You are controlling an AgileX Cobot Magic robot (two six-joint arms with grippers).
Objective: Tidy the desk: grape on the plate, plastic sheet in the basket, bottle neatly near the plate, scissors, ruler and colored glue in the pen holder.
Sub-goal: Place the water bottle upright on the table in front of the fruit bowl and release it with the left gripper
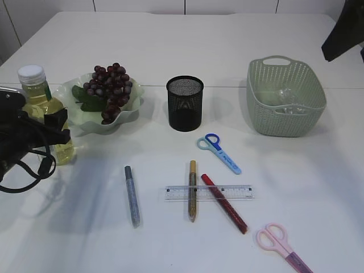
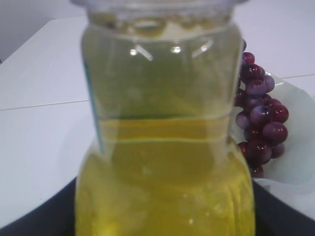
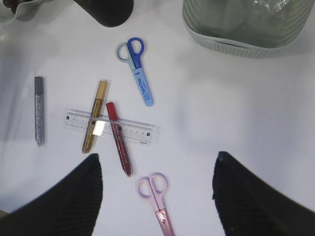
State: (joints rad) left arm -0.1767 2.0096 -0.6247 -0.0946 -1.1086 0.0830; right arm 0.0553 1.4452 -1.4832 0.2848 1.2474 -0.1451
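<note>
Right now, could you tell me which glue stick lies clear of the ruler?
The silver glue stick, lying alone left of the ruler; the gold and red ones cross it.

bottle (image 2: 165,147): clear, glossy | holder (image 1: 185,103): black mesh | basket (image 1: 286,98): matt ribbed plastic | ruler (image 3: 112,126): clear plastic

The exterior view looks down at a slant across the table (image 1: 318,187) from its near edge, taking in everything from the bottle (image 1: 42,111) at left to the basket (image 1: 284,102) at right. The left wrist view faces level and sits very close to the bottle (image 2: 165,137), which fills its frame, grapes (image 2: 261,118) showing at the right edge. The right wrist view looks almost straight down from high up, sharing the ruler (image 3: 110,127), blue scissors (image 3: 138,69) and basket (image 3: 241,34) with the exterior view.
</note>
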